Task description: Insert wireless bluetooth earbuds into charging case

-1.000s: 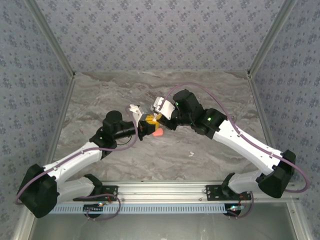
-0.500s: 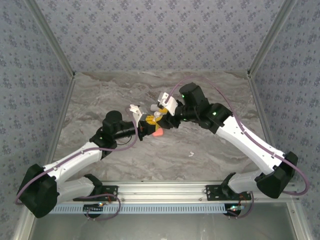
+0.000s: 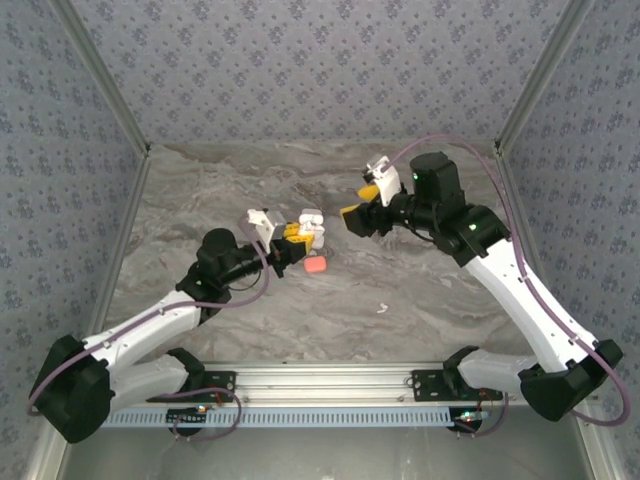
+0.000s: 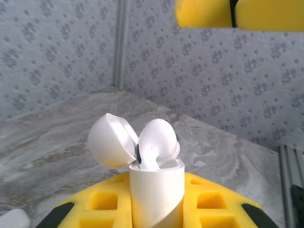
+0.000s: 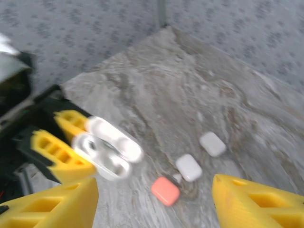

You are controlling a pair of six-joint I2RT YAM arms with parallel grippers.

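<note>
Earbud [image 4: 159, 137] is white and sits in the mouth of the white charging case [image 4: 156, 190], with its rounded head poking up above the rim and leaning away from the flipped-open lid [image 4: 111, 147]. Can't tell if it's seated all the way, or if a second one is tucked in next to it. The case stands upright, pinched between the yellow fingers [image 4: 90, 213] of the left gripper [image 4: 156, 211], so that one is clamped right on the case. From overhead, the case sits around the middle of the marble-look table [image 3: 200, 190]. The right gripper [image 3: 360, 203] is off to the right of the case, apart from it and not touching. Its own wrist camera shows the fingers [image 5: 256, 199] spread wide with nothing between them. On the table near the held case there's an orange-red case [image 5: 165, 191] and two white cases [image 5: 188, 167], all close together. Nearer the arm bases a tiny white piece [image 3: 382, 308] lies loose, too small to say what it is
</note>
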